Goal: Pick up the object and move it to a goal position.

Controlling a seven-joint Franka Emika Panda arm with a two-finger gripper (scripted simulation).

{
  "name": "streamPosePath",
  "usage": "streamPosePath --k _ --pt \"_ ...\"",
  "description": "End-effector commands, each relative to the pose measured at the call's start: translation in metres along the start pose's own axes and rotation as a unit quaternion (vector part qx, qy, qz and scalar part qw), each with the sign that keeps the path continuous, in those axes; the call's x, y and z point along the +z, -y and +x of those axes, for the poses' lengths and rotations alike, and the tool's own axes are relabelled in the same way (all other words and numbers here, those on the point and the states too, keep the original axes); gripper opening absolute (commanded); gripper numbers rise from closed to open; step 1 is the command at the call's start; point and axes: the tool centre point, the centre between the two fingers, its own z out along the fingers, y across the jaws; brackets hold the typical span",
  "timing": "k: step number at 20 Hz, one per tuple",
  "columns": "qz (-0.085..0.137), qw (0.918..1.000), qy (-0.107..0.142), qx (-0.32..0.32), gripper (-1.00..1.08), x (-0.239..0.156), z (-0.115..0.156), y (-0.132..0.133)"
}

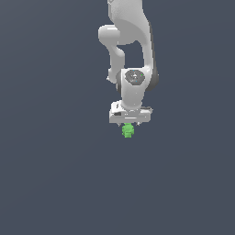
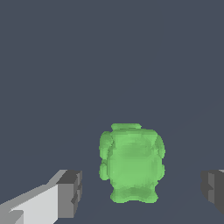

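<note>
The object [image 1: 128, 131] is a small bright-green knobbly blob, directly under the white arm's hand in the exterior view. In the wrist view the object [image 2: 131, 164] lies between the two fingers [image 2: 70, 194], with a clear gap on each side. My gripper [image 1: 129, 125] is open around it and does not touch it; in the wrist view the gripper [image 2: 141, 190] straddles the blob. In the exterior view the fingers are mostly hidden behind the hand and the blob.
A plain dark grey-blue surface fills both views. The white arm [image 1: 133, 55] rises above the hand toward the top of the exterior view.
</note>
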Motion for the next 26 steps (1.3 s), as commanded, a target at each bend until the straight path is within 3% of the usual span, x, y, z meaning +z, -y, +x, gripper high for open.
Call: streamPosePath --k 1,18,19,26 --pt "0.000 1.0000 0.000 0.000 1.00 0.000 0.000 0.000" --pt "0.000 1.0000 -0.001 0.000 1.00 0.051 -0.001 0.001" --pt "0.000 1.0000 -0.001 0.000 -1.00 0.051 -0.001 0.001" --pt "0.000 1.0000 -0.001 0.000 -1.00 0.051 -0.001 0.001"
